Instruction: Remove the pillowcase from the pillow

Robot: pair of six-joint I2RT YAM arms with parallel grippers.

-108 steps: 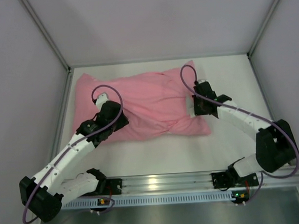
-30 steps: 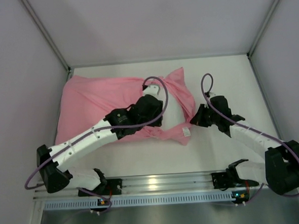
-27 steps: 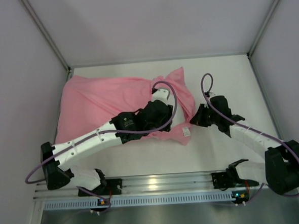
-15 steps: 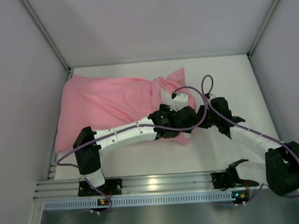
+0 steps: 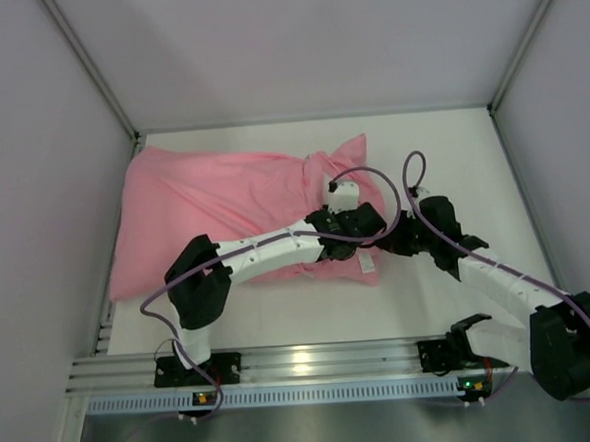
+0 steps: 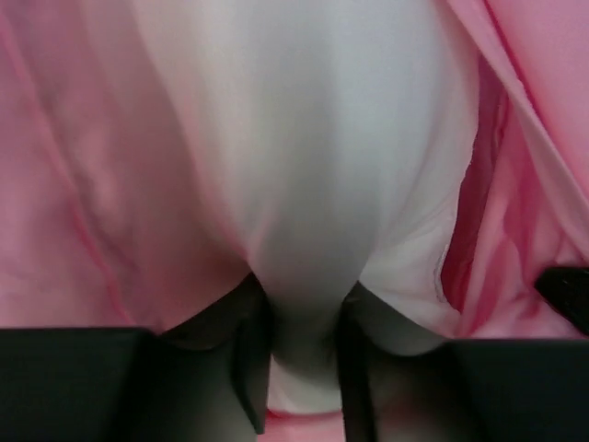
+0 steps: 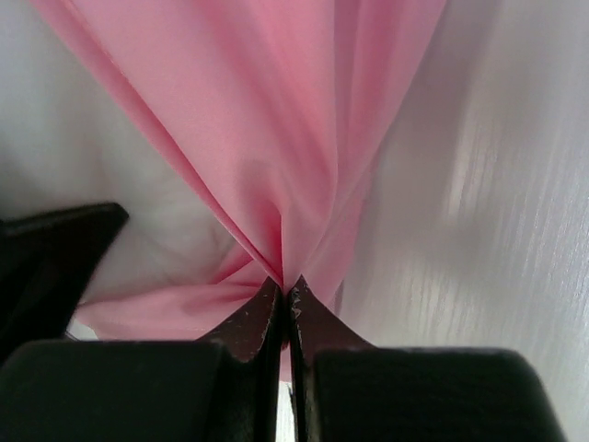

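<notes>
The pink pillowcase (image 5: 224,200) lies across the table from the back left to the middle, with the pillow inside it. In the top view the pillow is hidden. In the left wrist view the white pillow (image 6: 304,138) bulges out between pink folds (image 6: 83,184). My left gripper (image 6: 302,364) is closing on a pinch of that white pillow fabric; in the top view it (image 5: 358,222) is at the pillowcase's right end. My right gripper (image 7: 286,296) is shut on a gathered fold of the pillowcase (image 7: 294,120); in the top view it (image 5: 398,239) is just right of the left gripper.
The left arm (image 5: 267,251) lies across the front edge of the pillowcase. Bare white table (image 5: 452,161) shows to the right and behind. A metal rail (image 5: 304,361) runs along the front. Grey enclosure walls (image 5: 30,147) stand close on the left, back and right.
My left arm has swept right along the pillowcase, from its left part to its right end, and now closes on white pillow fabric. My right gripper keeps its hold on the pillowcase, nearly still.
</notes>
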